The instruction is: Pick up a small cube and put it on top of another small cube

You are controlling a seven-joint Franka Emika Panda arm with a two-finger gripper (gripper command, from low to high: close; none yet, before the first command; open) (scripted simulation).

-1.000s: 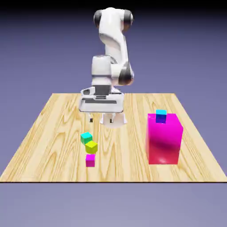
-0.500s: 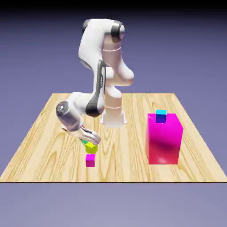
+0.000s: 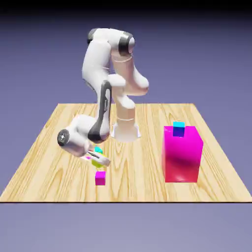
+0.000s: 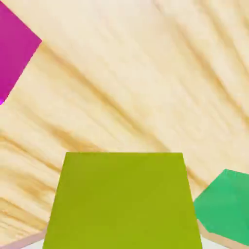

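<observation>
Arm lowered and reaching over the yellow-green cube.
Compared with 1.0 s ago, the Franka Panda arm has folded lower and towards the exterior view's left; the gripper has gone from pointing down behind the cubes to a steep tilt at the yellow-green cube, now partly covered; the cyan cube, fully visible then, is partly hidden too. Compared with 0.5 s ago, the wrist sits lower and farther to the exterior view's left; more of the cyan cube's top shows.
</observation>
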